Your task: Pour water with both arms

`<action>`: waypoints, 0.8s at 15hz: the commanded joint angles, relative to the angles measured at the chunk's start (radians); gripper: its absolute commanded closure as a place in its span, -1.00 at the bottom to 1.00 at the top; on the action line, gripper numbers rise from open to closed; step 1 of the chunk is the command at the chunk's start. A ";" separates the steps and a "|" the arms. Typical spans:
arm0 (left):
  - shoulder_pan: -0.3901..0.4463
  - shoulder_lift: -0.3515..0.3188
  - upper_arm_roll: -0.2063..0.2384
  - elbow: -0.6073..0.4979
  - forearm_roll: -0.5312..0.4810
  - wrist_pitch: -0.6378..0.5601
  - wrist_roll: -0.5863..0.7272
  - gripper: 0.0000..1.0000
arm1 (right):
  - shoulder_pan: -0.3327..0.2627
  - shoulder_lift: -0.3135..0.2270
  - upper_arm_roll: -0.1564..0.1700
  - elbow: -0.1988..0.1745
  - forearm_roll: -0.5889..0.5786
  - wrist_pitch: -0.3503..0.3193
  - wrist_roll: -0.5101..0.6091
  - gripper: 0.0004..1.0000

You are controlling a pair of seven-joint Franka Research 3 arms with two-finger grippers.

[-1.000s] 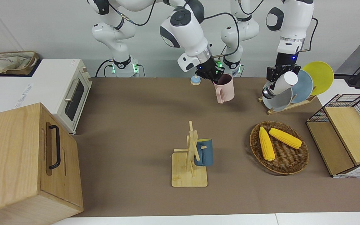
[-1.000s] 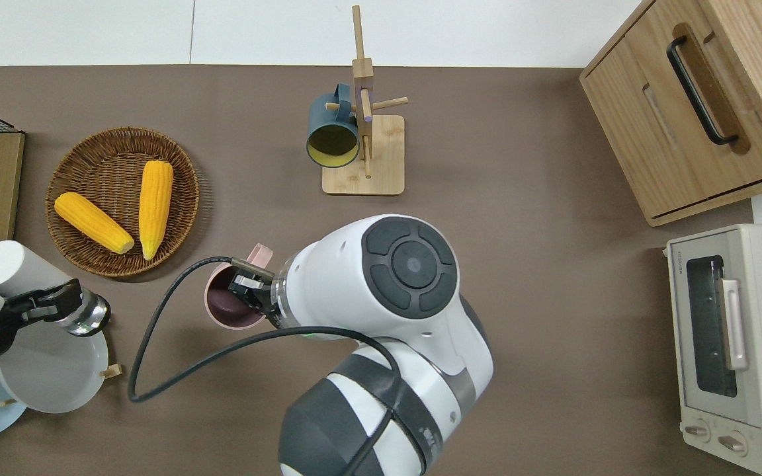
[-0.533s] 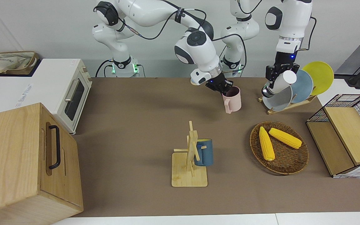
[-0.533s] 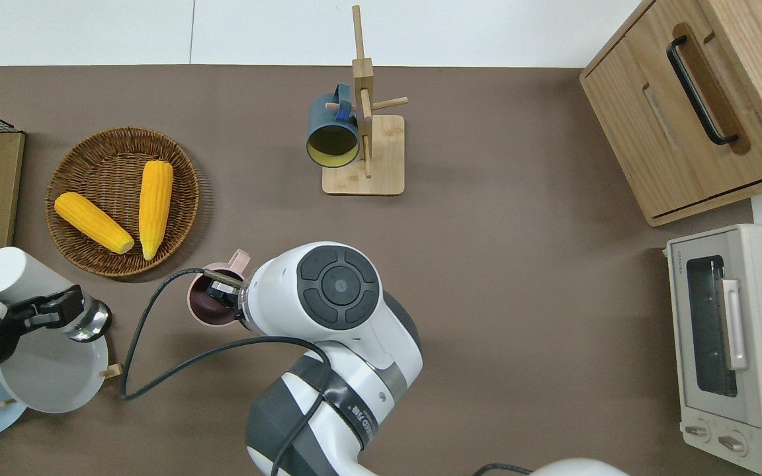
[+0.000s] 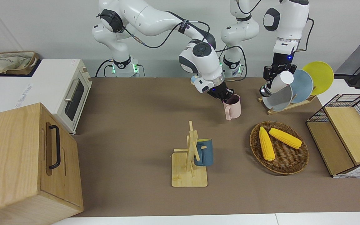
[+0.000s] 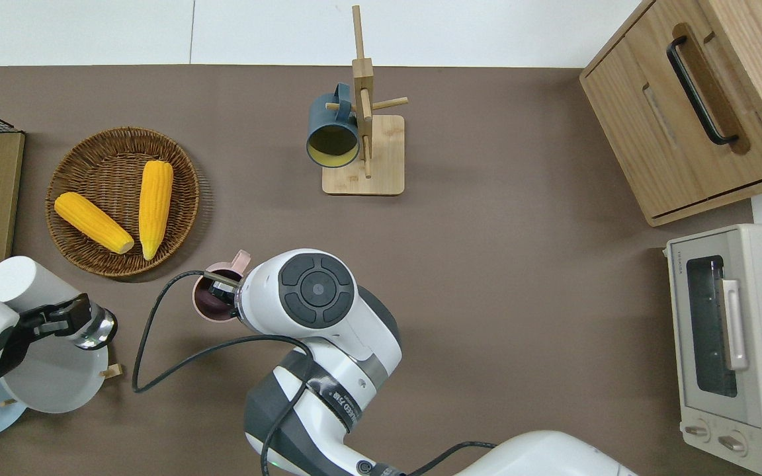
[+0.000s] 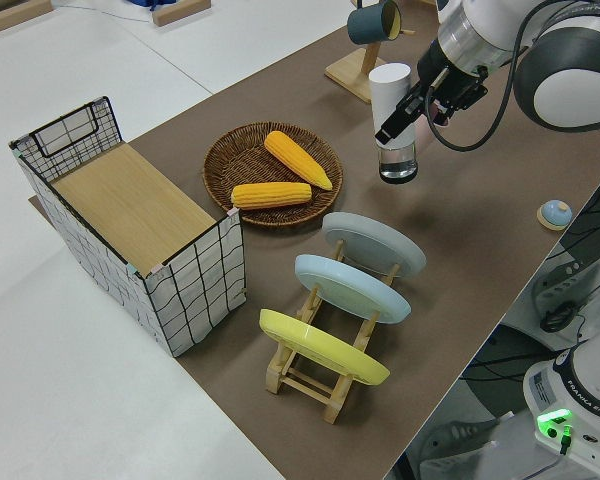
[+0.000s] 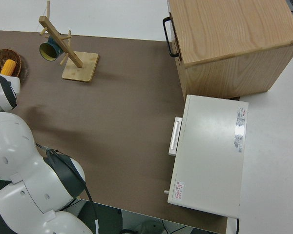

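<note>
**While one arm is steadying the mug, the other is bringing the bottle**

While the right gripper (image 5: pixel 223 94) is reaching down into the pink mug (image 5: pixel 232 107), its jaws are clamped on the mug's rim, one finger inside and one outside, as far as I can make out. The mug is standing upright on the brown counter (image 5: pixel 136 125), or just off it, nearer the robots than the wicker basket (image 6: pixel 63 198) of corn; I judge it is being held mouth-up as the receiver for the pour.

The left gripper (image 7: pixel 417 98) is gripping a white bottle with a clear base (image 7: pixel 394 120), jaws closed around its body, hanging over the grey plate (image 6: pixel 50 380) in the plate rack (image 7: pixel 315 375). The bottle is tilting far over but is well apart from the mug, so pouring is not yet under way.

Whether the bottle is holding any water is hard to tell. The right arm's wrist is hiding much of the mug from overhead.
</note>
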 commanded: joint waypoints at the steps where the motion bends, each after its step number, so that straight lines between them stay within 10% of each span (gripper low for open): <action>1: -0.027 -0.041 0.015 -0.028 -0.007 0.011 -0.002 1.00 | 0.014 0.047 0.005 0.022 -0.040 0.073 0.031 0.93; 12: -0.044 -0.038 0.015 -0.045 -0.007 0.014 -0.002 1.00 | 0.041 0.108 -0.009 0.022 -0.103 0.124 0.040 0.87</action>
